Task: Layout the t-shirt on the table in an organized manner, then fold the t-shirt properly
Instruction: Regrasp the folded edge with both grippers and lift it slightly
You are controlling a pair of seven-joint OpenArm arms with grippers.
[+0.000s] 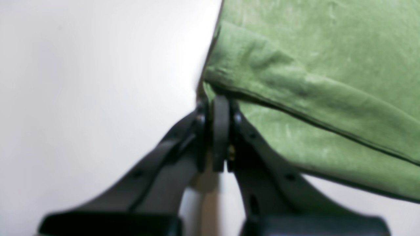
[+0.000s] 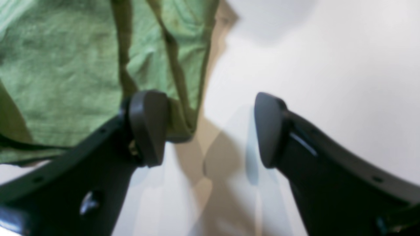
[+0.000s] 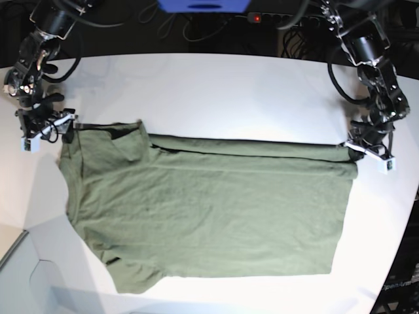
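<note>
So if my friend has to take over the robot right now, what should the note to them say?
Left gripper: shut, pinching a corner of the olive-green cotton t-shirt.
Right gripper: open, beside the shirt's other end, holding nothing.
Shirt: spread across the smooth white table, its far edge doubled over in a long strip, some wrinkles.
Done: shirt mostly laid out.
Left: let go of the corner, flatten the doubled edge if it is not wanted, then fold the shirt.
</note>
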